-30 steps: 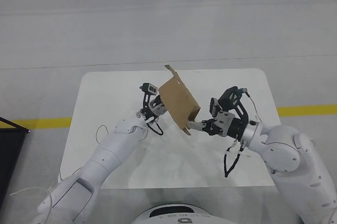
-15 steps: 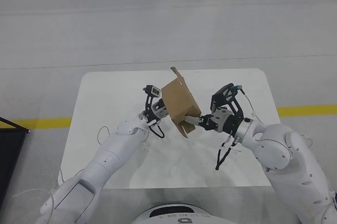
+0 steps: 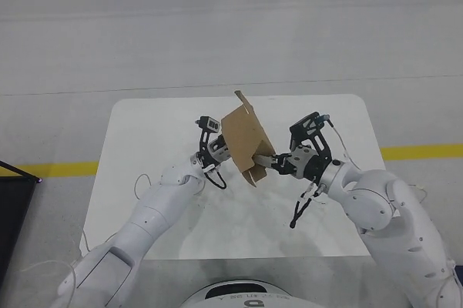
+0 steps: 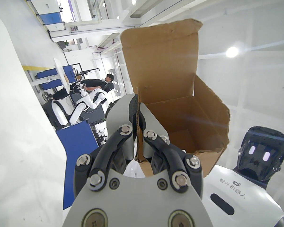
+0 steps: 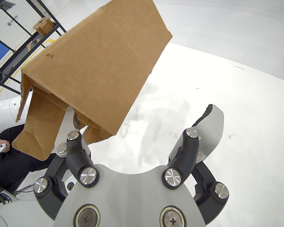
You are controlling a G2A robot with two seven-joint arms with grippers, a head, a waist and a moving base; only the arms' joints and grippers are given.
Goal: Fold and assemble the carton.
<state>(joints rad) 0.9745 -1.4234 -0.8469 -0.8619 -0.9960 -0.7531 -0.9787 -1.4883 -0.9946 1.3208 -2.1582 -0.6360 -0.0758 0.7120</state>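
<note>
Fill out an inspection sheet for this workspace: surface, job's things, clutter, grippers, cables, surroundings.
Surface: white table, with faint dark scuffs.
Job's things: carton held above the table between the two arms, partly opened, its flaps not folded shut.
Clutter: nothing seen.
Grippers: left gripper shut on the edge of a carton wall. Right gripper open, with one of its fingers at the carton's lower flaps and the other clear of it.
Cables: black cable loops loose under the right forearm. Thin white cable runs beside the left arm.
Surroundings: yellow line on a grey floor and a black frame beside the table.
</note>
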